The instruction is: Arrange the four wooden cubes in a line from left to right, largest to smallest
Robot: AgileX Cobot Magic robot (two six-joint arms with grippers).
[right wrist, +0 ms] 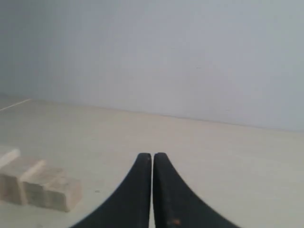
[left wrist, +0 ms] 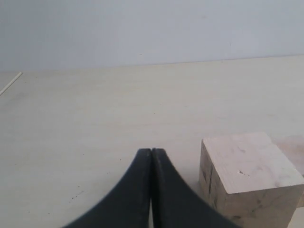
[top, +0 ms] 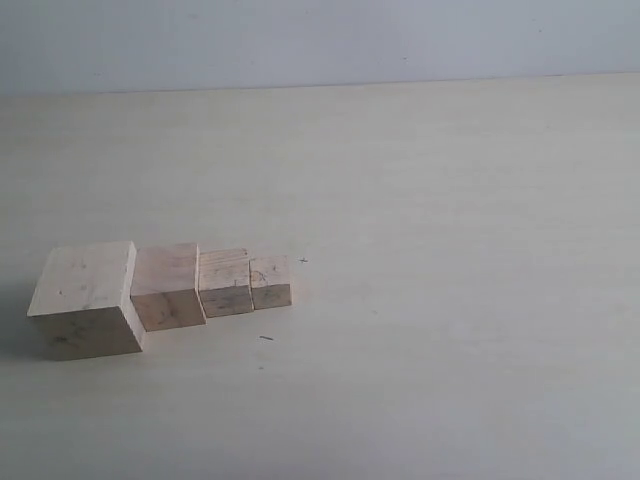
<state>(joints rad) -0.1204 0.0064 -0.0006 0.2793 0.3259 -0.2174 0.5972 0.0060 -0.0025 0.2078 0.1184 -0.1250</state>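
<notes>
Four pale wooden cubes stand touching in a row at the table's left in the exterior view: the largest cube [top: 85,297], the second cube [top: 166,285], the third cube [top: 225,281] and the smallest cube [top: 270,281], sizes falling from left to right. Neither arm shows in that view. My left gripper [left wrist: 151,152] is shut with nothing between its black fingers, and the largest cube [left wrist: 249,178] stands close beside it. My right gripper [right wrist: 152,156] is also shut and holds nothing; the small end of the row [right wrist: 50,192] lies blurred off to one side of it.
The pale table [top: 450,300] stretches back to a plain light wall [top: 320,40]. A small dark speck [top: 266,338] lies in front of the row.
</notes>
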